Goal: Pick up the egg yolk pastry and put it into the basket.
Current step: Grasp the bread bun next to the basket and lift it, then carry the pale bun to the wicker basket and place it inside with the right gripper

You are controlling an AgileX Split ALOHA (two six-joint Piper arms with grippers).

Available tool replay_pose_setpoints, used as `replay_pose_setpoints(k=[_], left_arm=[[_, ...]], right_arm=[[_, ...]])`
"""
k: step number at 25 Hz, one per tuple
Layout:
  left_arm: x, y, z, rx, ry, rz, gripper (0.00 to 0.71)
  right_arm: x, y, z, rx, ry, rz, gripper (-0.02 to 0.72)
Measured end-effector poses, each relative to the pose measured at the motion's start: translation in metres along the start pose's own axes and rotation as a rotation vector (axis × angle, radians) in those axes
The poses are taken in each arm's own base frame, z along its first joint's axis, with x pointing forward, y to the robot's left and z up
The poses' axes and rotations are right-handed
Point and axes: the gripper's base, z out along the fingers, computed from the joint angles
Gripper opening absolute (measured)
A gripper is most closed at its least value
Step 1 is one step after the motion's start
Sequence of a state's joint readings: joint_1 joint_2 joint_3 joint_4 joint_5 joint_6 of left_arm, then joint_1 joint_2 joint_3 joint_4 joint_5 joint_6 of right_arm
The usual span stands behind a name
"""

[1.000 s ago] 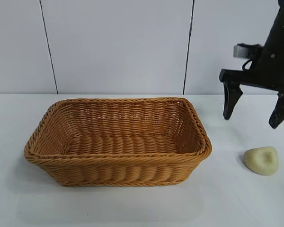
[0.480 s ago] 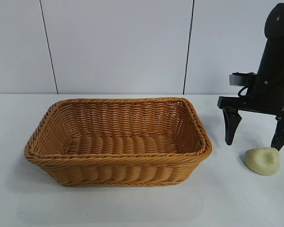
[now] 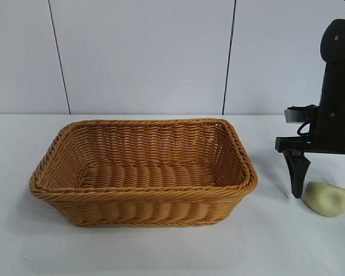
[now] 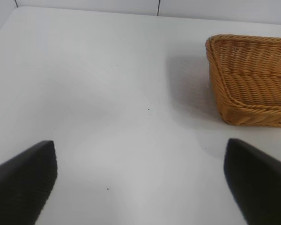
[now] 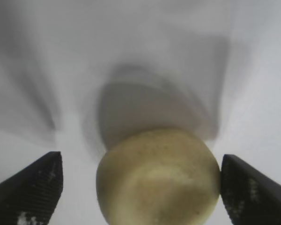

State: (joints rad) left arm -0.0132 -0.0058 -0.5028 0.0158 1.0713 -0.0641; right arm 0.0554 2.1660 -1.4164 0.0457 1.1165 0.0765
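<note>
Pastry [image 3: 326, 199] lies on the table [image 3: 161, 253] right of the basket [image 3: 142, 171], between the spread fingers of the right gripper [image 3: 326, 187]; left gripper [image 4: 140, 180] also spread.

Right gripper [image 3: 328, 187] now lower, open fingers straddling egg yolk pastry [image 3: 326, 198]; pastry sits slightly lower, nudged.

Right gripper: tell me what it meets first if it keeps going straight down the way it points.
The egg yolk pastry. The right gripper points down with its open fingers straddling it; the table lies just beneath.
</note>
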Motion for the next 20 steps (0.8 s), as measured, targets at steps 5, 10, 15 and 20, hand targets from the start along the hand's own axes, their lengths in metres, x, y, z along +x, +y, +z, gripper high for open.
replay_pose_setpoints(k=[5,10,15,20], left_arm=[[0.000,0.000,0.000,0.000,0.000,0.000,0.696],[0.000,0.000,0.000,0.000,0.000,0.000,0.696],[0.000,0.000,0.000,0.000,0.000,0.000,0.696],[0.000,0.000,0.000,0.000,0.000,0.000,0.696]], right_arm=[[0.001,0.000,0.000,0.001,0.006,0.003,0.274],[0.000,0.000,-0.003,0.002,0.015,0.002,0.125],[-0.008,0.002,-0.030,-0.006,-0.031,-0.002,0.107],[-0.013,0.005,-0.087,-0.024,-0.208,-0.012,0.107]])
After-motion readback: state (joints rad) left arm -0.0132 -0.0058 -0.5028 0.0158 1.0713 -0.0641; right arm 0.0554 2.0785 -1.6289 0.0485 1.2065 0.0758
